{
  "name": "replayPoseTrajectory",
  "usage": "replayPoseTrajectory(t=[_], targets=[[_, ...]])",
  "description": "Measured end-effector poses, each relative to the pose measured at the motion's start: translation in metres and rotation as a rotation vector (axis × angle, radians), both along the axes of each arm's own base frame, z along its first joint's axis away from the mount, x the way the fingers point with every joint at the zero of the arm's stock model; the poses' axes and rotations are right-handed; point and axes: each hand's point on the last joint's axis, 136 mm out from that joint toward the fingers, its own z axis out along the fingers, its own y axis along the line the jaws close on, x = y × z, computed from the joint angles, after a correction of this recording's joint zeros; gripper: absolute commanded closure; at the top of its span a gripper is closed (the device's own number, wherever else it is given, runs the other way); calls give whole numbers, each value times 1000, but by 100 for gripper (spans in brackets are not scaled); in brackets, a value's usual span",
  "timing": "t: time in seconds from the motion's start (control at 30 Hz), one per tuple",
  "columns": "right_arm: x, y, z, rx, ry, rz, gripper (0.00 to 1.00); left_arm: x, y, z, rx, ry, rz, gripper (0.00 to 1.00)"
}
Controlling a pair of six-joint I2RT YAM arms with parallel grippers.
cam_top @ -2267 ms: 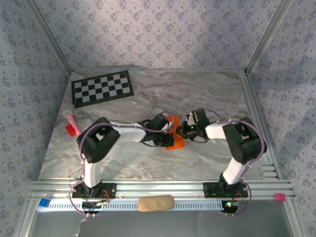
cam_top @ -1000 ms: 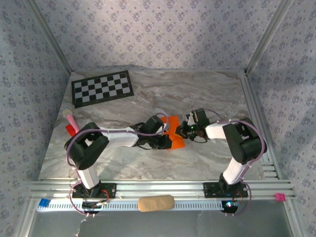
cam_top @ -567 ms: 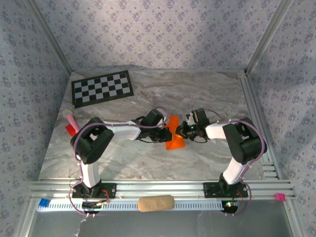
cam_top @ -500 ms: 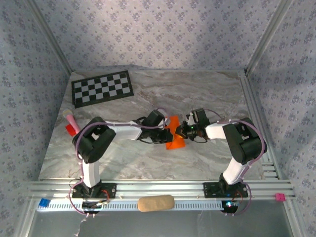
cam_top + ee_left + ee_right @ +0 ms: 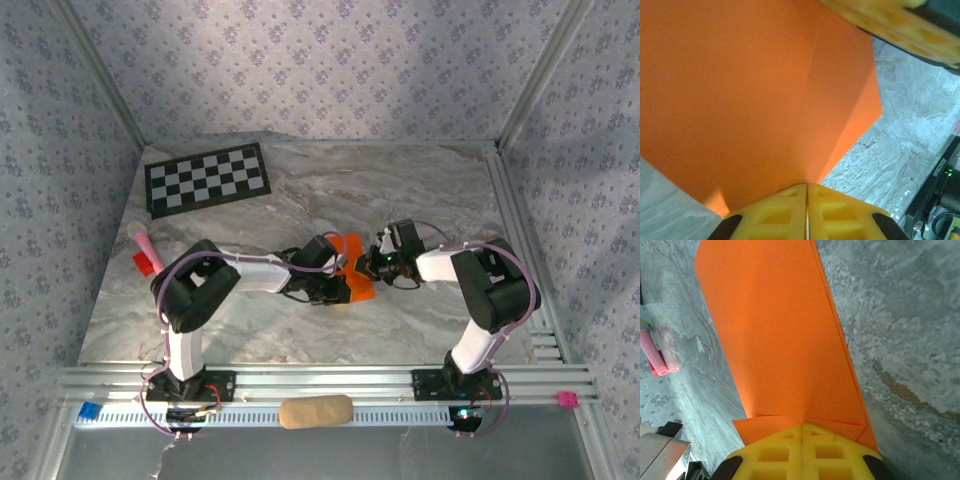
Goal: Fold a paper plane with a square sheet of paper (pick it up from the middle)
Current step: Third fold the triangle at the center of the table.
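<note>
Top external: left pincer (image 5: 338, 277) slightly open on orange paper & right pincer (image 5: 373, 266) clamped on it, mid counter (image 5: 300, 205).
L arm covers paper's left part; checkerboard sheet (image 5: 207, 179) far left & red-pink object (image 5: 146, 255) at left edge, both well apart. Left wrist: fingers (image 5: 835, 212) almost together on paper's edge; right pincer's yellow finger crosses top-right corner. Right wrist: fingers together on paper's end, small flaps either side; red-pink object lies beyond.

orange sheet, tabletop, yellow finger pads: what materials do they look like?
orange sheet: thin matte paper; sharp straight creases and layered folded edges.
tabletop: grey-veined marble look with a slight sheen; real stone or printed laminate, can't tell.
yellow finger pads: moulded plastic or rubber, matte, with recessed square pockets; hardness unclear.
</note>
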Motion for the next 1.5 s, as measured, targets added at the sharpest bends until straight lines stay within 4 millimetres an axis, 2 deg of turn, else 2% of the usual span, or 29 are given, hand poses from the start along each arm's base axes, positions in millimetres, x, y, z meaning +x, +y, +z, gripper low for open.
replayPoseTrajectory(t=[0.33, 0.47, 0.57, 0.77, 0.9, 1.07, 1.2, 1.5], targets=[[0, -1, 0, -7, -2, -2, 98, -12, 2, 3, -18, -7, 6, 87], [-1, -2, 0, -11, -4, -5, 98, -10, 6, 11, -12, -24, 10, 85], [0, -3, 0, -16, -6, -9, 98, 1, 6, 23, -27, -42, 28, 85], [0, -4, 0, -18, -6, -11, 98, 41, -2, 42, -68, -86, 81, 86], [0, -4, 0, -18, -6, -11, 98, 49, -10, 34, -67, -75, 78, 86], [0, -4, 0, -18, -6, -11, 98, 41, -8, 16, -30, -48, 63, 88], [-1, -3, 0, -18, -6, -9, 98, 29, 2, 0, 3, -26, 56, 91], [-3, -4, 1, -25, -7, -6, 97, 25, 4, 0, -22, -84, 49, 98]])
